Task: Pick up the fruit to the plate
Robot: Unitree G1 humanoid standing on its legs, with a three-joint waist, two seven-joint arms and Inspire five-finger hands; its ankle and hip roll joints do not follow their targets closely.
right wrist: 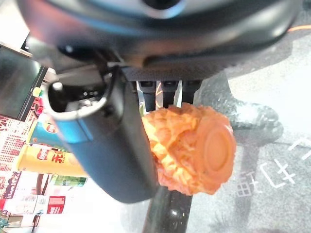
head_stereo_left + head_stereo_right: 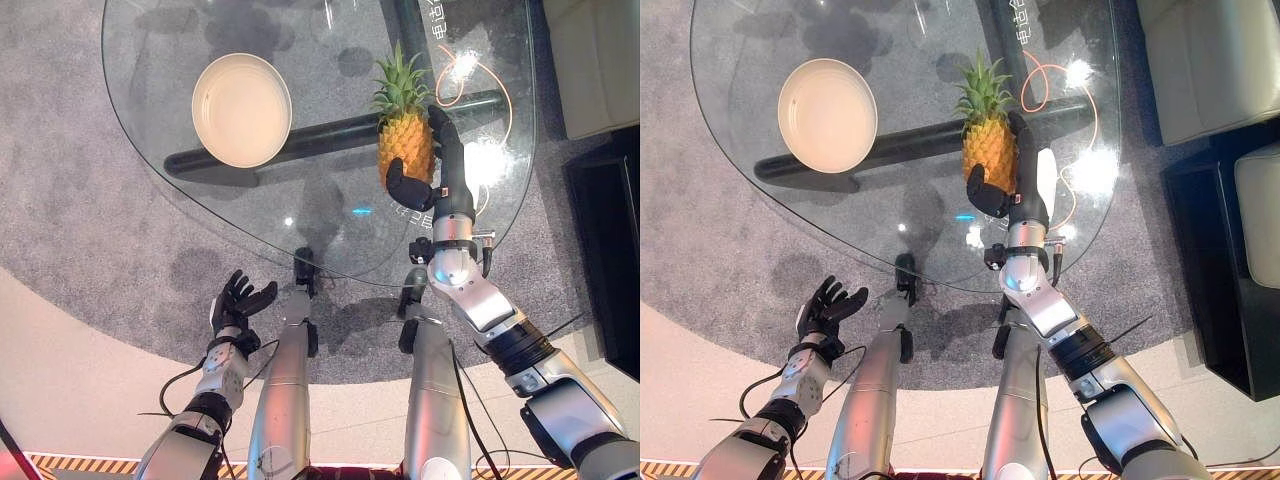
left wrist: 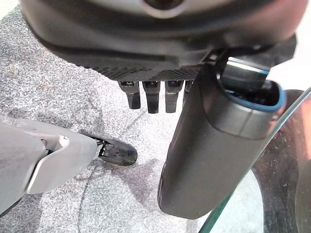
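- The pineapple (image 2: 405, 145) lies on its side within the open right hand (image 2: 432, 180), its leafy crown pointing away from the robot and its long axis roughly in line with the forearm.
- The right hand's fingers (image 2: 446, 135) are round the pineapple's far flank and the thumb (image 2: 404, 186) is by its near, lower flank, so the fruit is between them but not yet gripped.
- In the right wrist view the pineapple's flat base (image 1: 217, 148) is turned toward the camera, with the thumb alongside and the fingers behind; whether the fruit touches the glass or is lifted clear of it cannot be told.
- The plate (image 2: 241, 108) lies on the round glass table (image 2: 160, 160), to the left of the pineapple and well apart from it, with nothing seen in it.
- The coming move is judged to turn on that sideways gap: the fruit must be carried leftward from where it is to the plate, held so the crown stays clear of the rim.
- The right hand is the nearer one to the pineapple; the left hand (image 2: 240, 303) is held just short of the table's near edge, well apart from the pineapple, its fingers (image 3: 146, 97) spread and relaxed with nothing held.
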